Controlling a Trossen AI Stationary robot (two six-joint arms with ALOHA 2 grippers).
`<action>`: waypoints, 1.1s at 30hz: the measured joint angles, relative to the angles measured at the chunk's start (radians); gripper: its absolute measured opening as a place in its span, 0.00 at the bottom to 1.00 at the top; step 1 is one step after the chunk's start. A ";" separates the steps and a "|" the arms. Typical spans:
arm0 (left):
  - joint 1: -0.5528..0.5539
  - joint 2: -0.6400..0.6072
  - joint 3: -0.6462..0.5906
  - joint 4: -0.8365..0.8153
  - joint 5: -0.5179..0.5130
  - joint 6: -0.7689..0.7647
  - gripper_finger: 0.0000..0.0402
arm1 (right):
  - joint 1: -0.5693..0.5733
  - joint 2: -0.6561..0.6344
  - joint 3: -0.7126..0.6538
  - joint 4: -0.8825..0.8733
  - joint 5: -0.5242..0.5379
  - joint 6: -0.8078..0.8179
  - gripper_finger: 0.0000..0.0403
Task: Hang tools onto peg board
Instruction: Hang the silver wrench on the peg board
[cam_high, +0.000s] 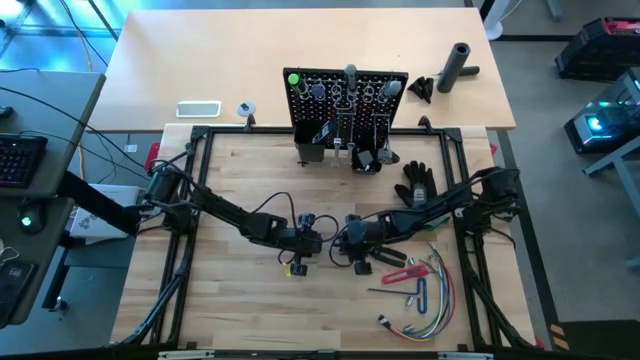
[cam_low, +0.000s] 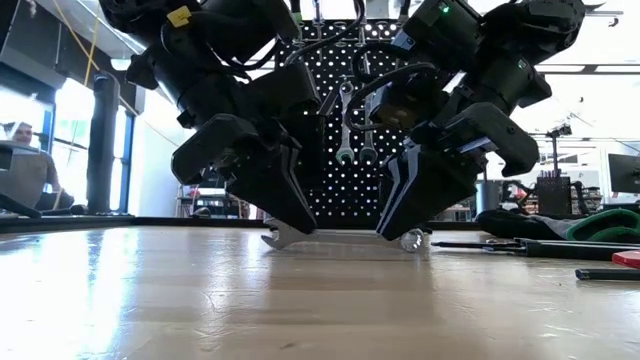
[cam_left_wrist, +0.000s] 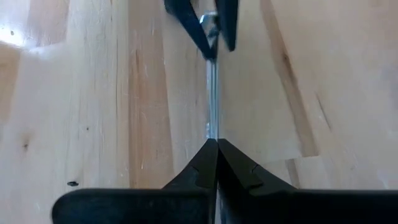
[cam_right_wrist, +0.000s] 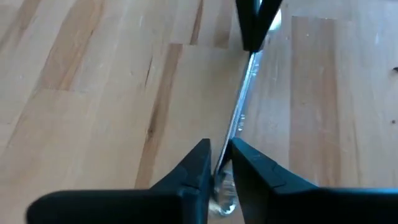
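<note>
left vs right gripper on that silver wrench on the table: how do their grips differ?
Left gripper: dark fingers pressed together on one end of the silver wrench, which rests on its edge. Right gripper: fingers slightly apart, straddling the wrench's ring end, a gap showing beside the metal. Shared: both point down at the light wooden table, one at each end of the wrench.

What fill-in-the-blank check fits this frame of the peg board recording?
1. Both grippers meet at the two ends of a silver ____ lying on the table.
2. The left gripper is ____ on one end.
3. The right gripper straddles the other end, fingers slightly ____.
4. The peg board stands ____ the grippers.

Missing: wrench; shut; apart; behind
</note>
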 joint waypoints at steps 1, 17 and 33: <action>0.000 0.002 0.000 -0.003 -0.002 0.000 0.00 | 0.000 0.001 0.000 -0.002 0.001 0.002 0.15; 0.002 0.003 -0.002 0.014 -0.009 0.010 0.00 | -0.001 0.003 0.000 -0.012 0.032 0.013 0.04; 0.001 -0.028 0.001 0.058 0.056 0.019 0.29 | 0.038 -0.071 -0.003 -0.043 0.102 -0.009 0.28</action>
